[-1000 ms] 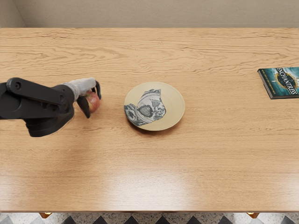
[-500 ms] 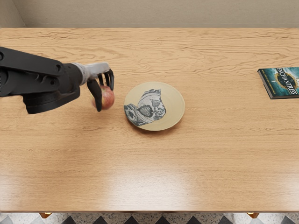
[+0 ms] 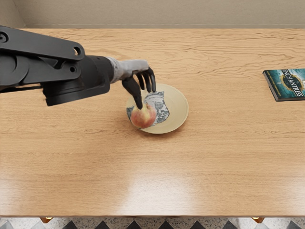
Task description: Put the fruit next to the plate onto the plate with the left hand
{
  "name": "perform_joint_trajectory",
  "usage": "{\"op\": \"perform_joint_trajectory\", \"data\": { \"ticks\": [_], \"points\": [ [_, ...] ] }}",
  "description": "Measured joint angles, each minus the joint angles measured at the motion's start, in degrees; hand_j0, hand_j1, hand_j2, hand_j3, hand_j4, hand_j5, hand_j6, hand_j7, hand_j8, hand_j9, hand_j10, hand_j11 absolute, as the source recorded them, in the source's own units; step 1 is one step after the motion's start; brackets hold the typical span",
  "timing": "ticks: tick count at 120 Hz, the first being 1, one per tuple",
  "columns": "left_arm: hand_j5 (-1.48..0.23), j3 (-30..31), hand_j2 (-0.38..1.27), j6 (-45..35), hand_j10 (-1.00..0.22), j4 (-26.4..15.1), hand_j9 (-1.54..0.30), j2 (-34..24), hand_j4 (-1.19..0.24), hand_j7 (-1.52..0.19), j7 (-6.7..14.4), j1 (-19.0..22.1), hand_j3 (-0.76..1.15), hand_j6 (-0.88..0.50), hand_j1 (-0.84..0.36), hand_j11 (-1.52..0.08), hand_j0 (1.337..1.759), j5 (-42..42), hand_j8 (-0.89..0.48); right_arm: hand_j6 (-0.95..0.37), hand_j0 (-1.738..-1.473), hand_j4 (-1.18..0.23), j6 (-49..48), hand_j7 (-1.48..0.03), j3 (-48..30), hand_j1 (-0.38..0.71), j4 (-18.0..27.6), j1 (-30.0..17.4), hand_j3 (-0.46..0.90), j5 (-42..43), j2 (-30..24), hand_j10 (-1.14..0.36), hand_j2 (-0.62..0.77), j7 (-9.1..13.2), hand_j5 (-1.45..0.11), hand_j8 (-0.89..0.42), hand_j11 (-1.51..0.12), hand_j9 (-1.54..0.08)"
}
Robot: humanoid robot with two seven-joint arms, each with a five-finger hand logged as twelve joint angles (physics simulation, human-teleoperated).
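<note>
On wood table (image 3: 214, 162): apple (image 3: 143, 116) on plate (image 3: 177, 107), left hand (image 3: 137, 78) splayed above, book (image 3: 286, 84) right.

Apple (image 3: 143, 116) on the left of the plate (image 3: 179, 103), loose-fingered left hand (image 3: 141, 84) just over it, book (image 3: 286, 84) far right.

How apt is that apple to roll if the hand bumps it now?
The apple looks round and smooth, so a light nudge would probably roll it. It sits by the shallow-looking plate's left rim, so it might roll off. The left hand hangs close above.
</note>
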State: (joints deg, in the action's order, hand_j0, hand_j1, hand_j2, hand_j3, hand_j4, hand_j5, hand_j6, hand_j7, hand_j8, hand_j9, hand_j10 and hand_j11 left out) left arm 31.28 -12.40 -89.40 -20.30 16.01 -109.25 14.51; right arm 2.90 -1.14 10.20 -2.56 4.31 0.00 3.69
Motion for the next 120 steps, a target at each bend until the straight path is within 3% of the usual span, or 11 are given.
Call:
{"op": "perform_joint_trajectory", "data": {
  "ticks": [25,41,53,73,87,102,120],
  "points": [
    [-0.58,-1.49,0.25,1.15,-0.41,0.08,-0.57,-2.11,-0.42,-0.57,-0.18,0.89,0.00,-0.37,-0.14,-0.57,1.657,-1.16,-0.32,-0.03,-1.658,-0.03,0.00,-0.03,0.00,-0.32,0.00,0.00,0.00,0.00,0.00,-0.03,-0.01,0.00,-0.03,-0.03,-0.03,-0.03],
    [-0.46,-6.14,0.16,7.97,-0.34,0.08,-0.45,-9.80,-0.34,-0.46,-0.25,6.66,0.00,-0.31,-0.05,-0.45,1.657,-1.52,-0.29,-0.03,-1.658,-0.03,0.00,-0.03,0.00,-0.32,0.00,0.00,0.00,0.00,0.00,-0.03,-0.01,0.00,-0.03,-0.03,-0.03,-0.03],
    [-0.41,-11.63,0.12,14.76,-0.31,0.03,-0.41,-16.11,-0.31,-0.41,-0.27,13.39,0.00,-0.29,-0.02,-0.41,1.658,-1.63,-0.27,-0.03,-1.658,-0.03,0.00,-0.03,0.00,-0.32,0.00,0.00,0.00,0.00,0.00,-0.03,-0.01,0.00,-0.03,-0.03,-0.03,-0.03],
    [-0.36,-22.26,0.08,30.11,-0.28,0.44,-0.36,-27.00,-0.28,-0.36,-0.23,22.51,0.00,-0.27,0.02,-0.36,1.658,-2.23,-0.26,-0.03,-1.658,-0.03,0.00,-0.03,0.00,-0.32,0.00,0.00,0.00,0.00,0.00,-0.03,-0.01,0.00,-0.03,-0.03,-0.03,-0.03],
    [-0.35,-30.04,0.07,40.90,-0.27,3.89,-0.35,-29.50,-0.27,-0.35,-0.20,31.38,0.00,-0.26,0.03,-0.35,1.658,-2.96,-0.26,-0.03,-1.658,-0.03,0.00,-0.03,0.00,-0.32,0.00,0.01,0.00,0.00,0.00,-0.03,-0.01,0.00,-0.03,-0.03,-0.03,-0.03],
    [-0.34,-37.37,0.06,45.45,-0.26,6.89,-0.34,-34.23,-0.26,-0.34,-0.25,39.24,0.00,-0.26,0.04,-0.34,1.658,-3.35,-0.26,-0.03,-1.658,-0.03,0.00,-0.03,0.00,-0.32,0.00,0.01,0.00,0.00,0.00,-0.03,-0.01,0.00,-0.03,-0.03,-0.03,-0.03],
    [-0.33,-42.20,0.06,46.95,-0.26,15.12,-0.33,-34.28,-0.26,-0.33,-0.41,42.86,0.00,-0.26,0.04,-0.33,1.658,-4.42,-0.26,-0.03,-1.658,-0.03,0.00,-0.03,0.00,-0.32,0.01,0.01,0.00,0.00,0.00,-0.03,-0.01,0.00,-0.03,-0.03,-0.03,-0.03]
  ]
}}
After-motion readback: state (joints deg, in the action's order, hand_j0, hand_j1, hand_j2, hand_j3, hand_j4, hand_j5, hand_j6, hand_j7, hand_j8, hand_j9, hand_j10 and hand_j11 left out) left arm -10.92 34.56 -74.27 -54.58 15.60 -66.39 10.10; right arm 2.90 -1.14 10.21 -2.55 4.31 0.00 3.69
